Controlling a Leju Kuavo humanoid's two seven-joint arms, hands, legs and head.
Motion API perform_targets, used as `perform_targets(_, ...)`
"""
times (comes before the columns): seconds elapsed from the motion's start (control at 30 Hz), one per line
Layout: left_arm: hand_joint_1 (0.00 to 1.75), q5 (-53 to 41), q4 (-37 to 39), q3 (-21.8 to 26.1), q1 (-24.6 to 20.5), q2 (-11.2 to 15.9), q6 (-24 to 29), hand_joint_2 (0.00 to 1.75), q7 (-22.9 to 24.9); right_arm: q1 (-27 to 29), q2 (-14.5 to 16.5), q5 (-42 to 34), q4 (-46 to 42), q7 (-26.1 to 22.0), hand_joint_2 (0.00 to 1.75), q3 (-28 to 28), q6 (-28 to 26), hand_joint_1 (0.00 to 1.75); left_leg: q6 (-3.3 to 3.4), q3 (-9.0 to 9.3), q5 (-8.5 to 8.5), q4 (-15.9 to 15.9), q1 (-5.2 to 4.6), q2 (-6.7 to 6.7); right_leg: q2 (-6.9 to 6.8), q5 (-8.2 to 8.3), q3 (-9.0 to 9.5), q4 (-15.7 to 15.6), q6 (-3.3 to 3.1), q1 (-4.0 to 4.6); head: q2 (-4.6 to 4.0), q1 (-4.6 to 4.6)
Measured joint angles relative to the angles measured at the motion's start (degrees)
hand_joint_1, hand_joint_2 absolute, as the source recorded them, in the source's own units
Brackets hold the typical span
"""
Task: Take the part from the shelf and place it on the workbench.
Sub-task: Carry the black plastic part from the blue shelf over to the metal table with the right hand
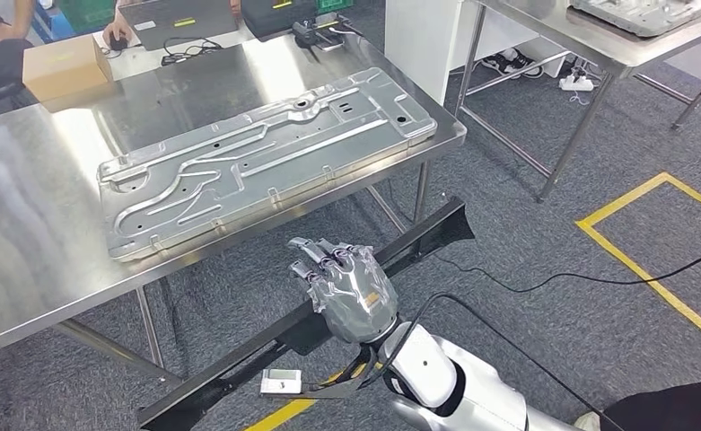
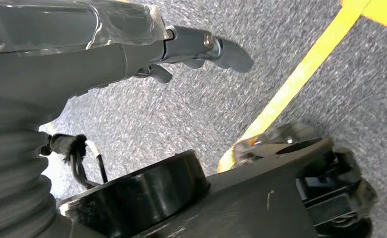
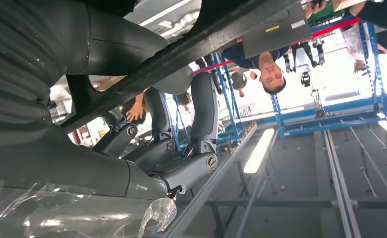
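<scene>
Gripping a long black bar-shaped part (image 1: 328, 314) from above, the right hand (image 1: 346, 285) is curling its fingers over it; its long axis is running diagonally, just short of the steel workbench (image 1: 41, 269) ahead.

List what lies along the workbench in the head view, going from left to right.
Cardboard box → laptop → large stamped metal panel, which spans most of the workbench.

Head view high, facing down over workbench (image 1: 50, 269); both wrist views close, floorward and ceilingward.
</scene>
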Motion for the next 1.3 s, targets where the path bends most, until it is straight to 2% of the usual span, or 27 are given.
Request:
perform_targets(0.03,0.0,0.04,0.0,0.0,0.12,0.03,-0.02,1.75,0.03,-0.04,0.04,-0.02,0.05,-0.03,1.75,0.0,-0.02,1.75,0.25,1.03,2.08,-3.69,-0.15,0.12,0.08,-0.38,0.48,-0.04,0.24,0.07,0.0,-0.01)
perform_targets(0.07,0.0,0.08,0.0,0.0,0.21,0.05,-0.03,1.75,0.05,-0.1,0.05,-0.04,0.1,-0.05,1.75,0.0,-0.06,1.75,0.59,1.88,3.34,-6.32,-0.32,0.22,0.16,-0.69,0.72,-0.09,0.51,0.11,0.0,0.01)
perform_targets(0.1,0.0,0.12,0.0,0.01,0.29,0.07,-0.05,1.75,0.05,-0.12,0.06,-0.05,0.16,-0.05,1.75,0.0,-0.1,1.75,1.01,2.24,3.77,-7.54,-0.54,0.3,0.22,-0.84,0.87,-0.06,0.85,0.12,0.0,0.01)
perform_targets(0.17,0.0,0.15,0.0,0.02,0.29,0.09,-0.06,1.75,0.01,-0.17,0.08,-0.05,0.23,-0.05,1.75,0.02,-0.16,1.75,1.75,2.89,3.55,-7.91,-0.73,0.31,0.26,-1.09,1.08,0.36,1.53,0.16,0.01,0.04)
perform_targets(0.23,0.0,0.15,0.0,0.02,0.31,0.11,-0.04,1.75,-0.1,-0.35,0.07,-0.01,0.24,-0.08,1.75,0.04,0.04,1.75,2.41,3.87,3.53,-8.19,-0.63,0.28,0.13,-1.92,0.55,2.51,1.97,0.13,0.01,0.08)
perform_targets(0.3,0.0,0.17,0.0,0.02,0.4,0.16,0.01,1.75,-0.3,-0.56,0.01,0.24,0.24,-0.15,1.75,0.08,0.57,1.75,3.12,4.78,3.08,-8.27,-0.65,0.28,0.04,-4.14,-2.68,8.56,2.3,0.04,0.0,0.11)
perform_targets(0.37,0.0,0.21,0.0,0.02,0.51,0.19,0.02,1.75,-0.51,-0.62,-0.17,0.74,0.27,-0.17,1.75,0.23,1.33,1.75,3.58,5.37,2.45,-8.26,-0.78,0.21,0.04,-6.5,-7.46,15.6,2.65,0.08,0.0,0.13)
perform_targets(0.4,0.0,0.24,0.0,0.02,0.6,0.19,0.01,1.75,-0.58,-0.61,-0.28,1.09,0.32,-0.15,1.75,0.33,1.79,1.75,3.63,5.73,2.1,-8.26,-0.83,0.11,0.04,-6.62,-9.07,17.09,2.67,0.12,0.0,0.15)
perform_targets(0.43,0.0,0.26,0.0,0.02,0.68,0.19,-0.01,1.75,-0.62,-0.66,-0.37,1.45,0.36,-0.12,1.75,0.43,2.28,1.75,3.6,6.2,1.7,-8.26,-0.86,-0.02,0.04,-5.64,-9.67,16.51,2.63,0.11,0.0,0.14)
perform_targets(0.47,0.0,0.28,0.0,0.02,0.76,0.19,-0.02,1.75,-0.63,-0.79,-0.44,1.89,0.39,-0.07,1.75,0.54,2.83,1.75,3.5,6.79,1.24,-8.26,-0.86,-0.14,0.03,-3.51,-9.15,13.8,2.49,0.1,0.0,0.15)
perform_targets(0.5,0.0,0.3,0.0,0.02,0.83,0.19,-0.03,1.75,-0.63,-0.99,-0.51,2.34,0.4,0.02,1.75,0.62,3.42,1.75,3.34,7.41,0.73,-8.27,-0.85,-0.23,0.0,-0.64,-7.86,9.72,2.36,0.07,0.0,0.15)
perform_targets(0.53,0.0,0.31,0.0,0.02,0.85,0.19,-0.04,1.75,-0.64,-1.27,-0.62,2.74,0.4,0.15,1.75,0.69,3.98,1.75,3.12,7.98,0.19,-8.18,-0.94,-0.29,-0.02,1.43,-6.5,5.73,2.24,0.09,0.0,0.14)
perform_targets(0.57,0.0,0.32,0.0,0.02,0.86,0.2,-0.04,1.75,-0.66,-1.66,-0.73,3.12,0.4,0.32,1.75,0.74,4.54,1.75,2.87,8.31,-0.29,-8.16,-1.03,-0.31,-0.04,2.56,-5.42,2.79,2.02,0.12,0.0,0.14)
perform_targets(0.6,0.0,0.33,0.0,0.02,0.89,0.2,-0.04,1.75,-0.68,-2.08,-0.86,3.41,0.38,0.53,1.75,0.74,5.01,1.75,2.57,8.48,-0.71,-8.14,-1.14,-0.31,-0.03,3.09,-4.86,1.22,1.77,0.17,0.0,0.13)
perform_targets(0.7,0.0,0.38,0.0,0.03,1.05,0.28,0.04,1.75,-0.76,-3.45,-1.35,4.17,0.21,1.04,1.75,0.72,6.3,1.75,1.84,8.61,-1.32,-7.41,-1.23,-0.28,0.09,2.9,-4.36,0.81,0.75,0.07,0.0,0.12)
perform_targets(0.73,0.0,0.39,0.0,0.03,1.06,0.33,0.1,1.75,-0.82,-3.95,-1.54,4.49,0.08,1.1,1.75,0.72,6.84,1.75,1.59,8.06,-1.55,-6.02,-1.16,-0.24,0.11,2.7,-4.08,0.78,0.45,-0.05,0.0,0.1)
perform_targets(0.77,0.0,0.45,0.0,0.04,1.03,0.38,0.17,1.75,-0.9,-4.49,-1.73,4.88,-0.09,1.14,1.75,0.72,7.57,1.75,1.28,6.75,-2.17,-3.6,-1.0,-0.19,0.12,2.51,-3.77,0.76,0.23,-0.17,0.0,0.09)
perform_targets(0.87,0.0,0.74,0.0,0.2,0.79,0.43,0.39,1.75,-1.36,-5.92,-2.55,5.86,-0.69,1.12,1.75,0.74,10.26,1.75,0.34,-0.05,-6.13,7.38,-0.51,-0.06,0.08,1.55,-2.94,0.76,-0.03,-0.2,0.0,0.09)
perform_targets(0.9,0.0,0.79,0.0,0.28,0.7,0.43,0.44,1.75,-1.51,-6.2,-2.87,6.03,-0.87,1.07,1.75,0.76,11.06,1.75,0.24,-1.71,-6.99,9.45,-0.47,-0.03,0.06,1.17,-2.52,0.76,-0.02,-0.18,0.0,0.09)
perform_targets(0.93,0.0,0.83,0.0,0.37,0.63,0.43,0.46,1.75,-1.6,-6.42,-3.17,6.13,-1.04,1.0,1.75,0.78,11.72,1.75,0.26,-2.42,-6.72,9.58,-0.48,-0.02,0.06,0.77,-1.99,0.76,0.01,-0.15,0.0,0.09)
perform_targets(0.97,0.0,0.87,0.0,0.43,0.67,0.43,0.46,1.75,-1.63,-6.65,-3.43,6.17,-1.28,0.9,1.75,0.83,12.35,1.75,0.43,-2.08,-5.03,7.5,-0.52,-0.01,0.11,0.34,-1.35,0.75,0.04,-0.09,0.0,0.09)
perform_targets(1.03,0.0,0.96,0.01,0.52,0.99,0.51,0.47,1.75,-1.63,-7.3,-3.91,6.32,-1.87,0.74,1.75,0.94,13.41,1.75,1.3,0.23,0.61,-0.43,-0.82,0.03,0.25,-0.5,-0.04,0.69,0.15,0.06,0.0,0.09)
perform_targets(1.07,0.0,0.98,0.01,0.56,1.15,0.59,0.46,1.75,-1.63,-7.68,-4.15,6.41,-2.18,0.69,1.75,1.03,13.87,1.75,1.89,1.33,2.19,-3.92,-1.13,0.08,0.34,-0.85,0.36,0.62,0.31,0.1,0.0,0.09)
perform_targets(1.1,0.0,0.98,0.02,0.61,1.28,0.7,0.46,1.75,-1.63,-7.99,-4.39,6.49,-2.46,0.67,1.75,1.12,14.21,1.75,2.47,2.0,2.97,-6.1,-1.44,0.07,0.36,-1.13,0.56,0.52,0.58,0.08,0.0,0.09)
perform_targets(1.17,0.0,0.91,0.02,0.72,1.33,0.91,0.45,1.75,-1.59,-8.24,-4.79,6.56,-2.93,0.62,1.75,1.38,14.67,1.75,3.57,2.77,2.62,-7.75,-1.84,-0.02,0.3,-0.92,0.81,0.85,1.34,0.0,0.0,0.09)
perform_targets(1.23,0.0,0.72,0.02,0.77,1.41,1.03,0.4,1.75,-1.5,-8.18,-5.04,6.6,-3.36,0.57,1.75,1.68,14.88,1.75,4.34,4.43,3.23,-9.01,-1.61,-0.14,0.14,-1.01,0.95,2.06,1.84,-0.01,0.0,0.1)
perform_targets(1.3,0.0,0.54,0.03,0.78,1.51,1.15,0.31,1.75,-1.36,-8.24,-5.22,6.74,-3.74,0.55,1.75,1.96,14.94,1.75,4.72,6.01,3.3,-9.68,-1.36,-0.17,0.09,-3.02,-0.89,6.1,2.13,-0.06,0.0,0.13)
